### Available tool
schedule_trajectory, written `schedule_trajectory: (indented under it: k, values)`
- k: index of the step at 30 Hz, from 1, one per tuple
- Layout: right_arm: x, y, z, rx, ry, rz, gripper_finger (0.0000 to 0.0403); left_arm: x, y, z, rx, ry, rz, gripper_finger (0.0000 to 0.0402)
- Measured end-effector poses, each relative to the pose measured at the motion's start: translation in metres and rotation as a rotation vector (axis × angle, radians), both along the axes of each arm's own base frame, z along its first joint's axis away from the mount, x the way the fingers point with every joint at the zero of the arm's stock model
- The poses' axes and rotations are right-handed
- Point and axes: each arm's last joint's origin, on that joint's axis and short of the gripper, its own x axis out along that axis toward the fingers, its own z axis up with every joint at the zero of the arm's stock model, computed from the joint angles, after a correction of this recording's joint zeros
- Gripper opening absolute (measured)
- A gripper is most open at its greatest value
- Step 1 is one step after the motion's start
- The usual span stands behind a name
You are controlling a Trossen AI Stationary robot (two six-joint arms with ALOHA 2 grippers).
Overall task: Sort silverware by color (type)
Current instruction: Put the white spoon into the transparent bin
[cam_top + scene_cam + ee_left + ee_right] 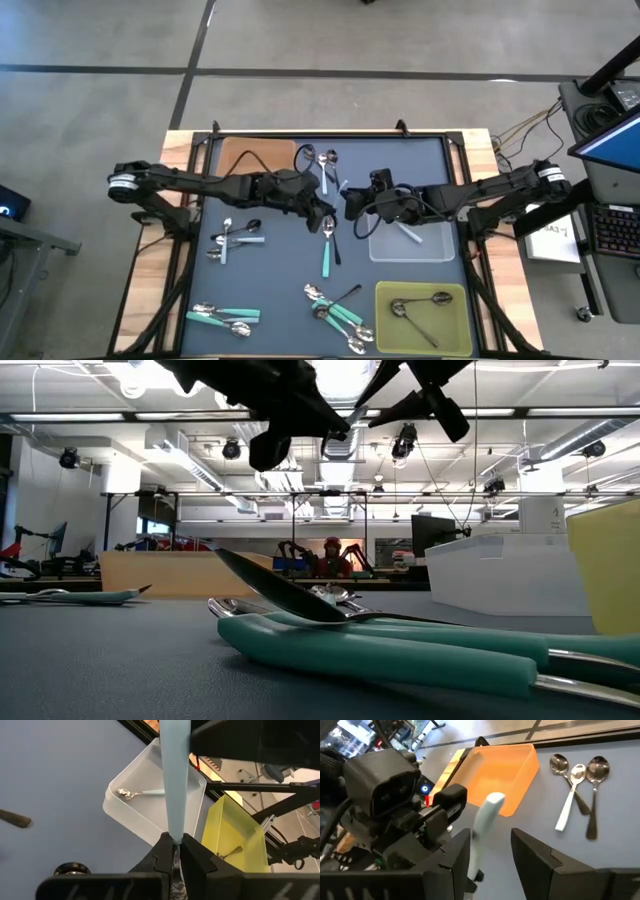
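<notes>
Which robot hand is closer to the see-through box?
Right. The right gripper hangs just beside the clear bin, while the left gripper, holding a light blue spoon, is farther away.

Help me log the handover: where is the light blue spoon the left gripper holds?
The light blue spoon is mid-table, above the mat, clamped in the left gripper; in the right wrist view its handle sits between the open right gripper fingers, near the clear bin.

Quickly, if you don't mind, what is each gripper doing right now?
Left gripper: shut on the light blue spoon.
Right gripper: open around that spoon's handle, not yet gripping.
</notes>
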Motion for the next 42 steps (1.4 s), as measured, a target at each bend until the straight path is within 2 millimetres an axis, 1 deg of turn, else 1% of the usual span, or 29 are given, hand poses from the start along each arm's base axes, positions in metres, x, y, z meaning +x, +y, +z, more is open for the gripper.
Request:
schedule_trajectory:
  k: [11,15,21,29,32,37,39,42]
  values:
    - [0.002,0.000,0.001,-0.001,-0.021,0.001,0.0130,0.018,0.003,0.013,0.044,-0.023,-0.017,0.0004]
    - [0.001,0.000,0.002,-0.002,-0.022,0.001,0.0103,0.023,0.003,0.014,0.067,-0.018,-0.032,0.0006]
    - [0.001,0.000,0.002,-0.014,-0.015,0.010,0.0025,0.024,0.004,0.016,0.080,-0.006,-0.034,0.0018]
    - [-0.003,-0.001,0.006,-0.019,-0.009,0.037,0.0021,0.025,0.006,0.020,0.100,-0.005,-0.030,0.0015]
    - [-0.013,-0.005,0.007,-0.024,0.063,0.034,0.0021,0.024,0.007,0.019,0.104,0.009,-0.031,0.0026]
    - [-0.043,-0.014,0.009,0.009,0.189,-0.025,0.0021,0.023,0.007,0.018,0.105,0.029,-0.045,0.0051]
    - [-0.054,-0.015,0.010,0.032,0.229,-0.037,0.0021,0.021,0.006,0.017,0.102,0.050,-0.062,0.0062]
    - [-0.067,-0.014,0.005,0.091,0.340,-0.003,0.0021,0.019,0.006,0.014,0.095,0.082,-0.074,0.0076]
